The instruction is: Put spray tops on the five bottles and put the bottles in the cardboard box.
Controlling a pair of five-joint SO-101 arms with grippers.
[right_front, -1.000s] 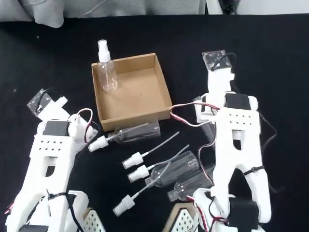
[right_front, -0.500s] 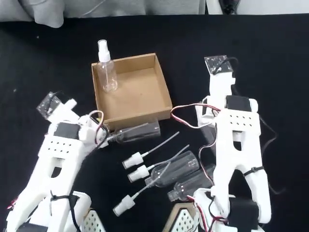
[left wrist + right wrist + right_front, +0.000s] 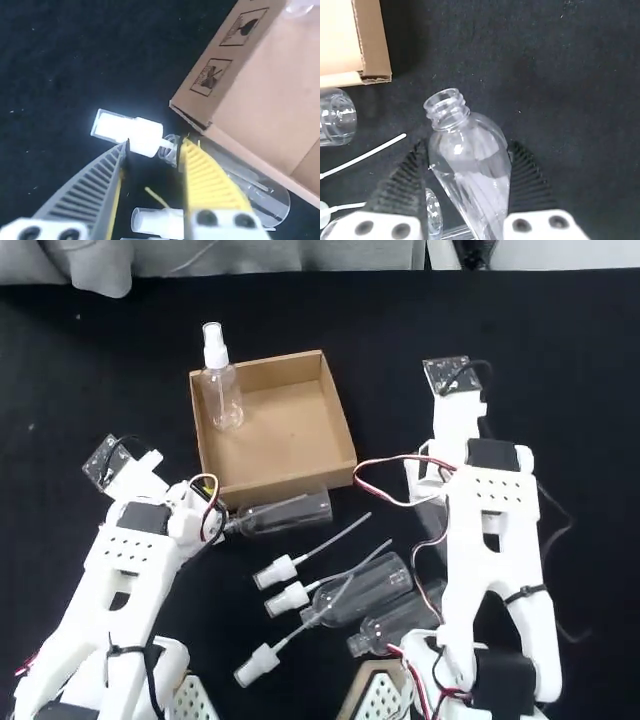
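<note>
The cardboard box (image 3: 335, 420) sits at mid-table with one capped spray bottle (image 3: 220, 385) standing in its far left corner. A second bottle, its spray top not screwed on, lies along the box's near wall. My left gripper (image 3: 155, 145) is open, its fingers on either side of that bottle's white spray top (image 3: 131, 131) and neck. The same gripper (image 3: 212, 520) covers the spray top from above. My right gripper (image 3: 468, 147) is shut on an uncapped clear bottle (image 3: 465, 160), its black fingers pressed to both sides. The right arm (image 3: 485, 510) hides this grip in the high view.
Three loose spray tops (image 3: 275, 570) (image 3: 287, 598) (image 3: 255, 665) with long tubes lie on the black table in front of the box. Two uncapped bottles (image 3: 365, 590) (image 3: 395, 625) lie beside them near the right arm's base.
My left arm has swung right toward the lying bottle, and its fingers now straddle the spray top. The right arm has barely shifted.
</note>
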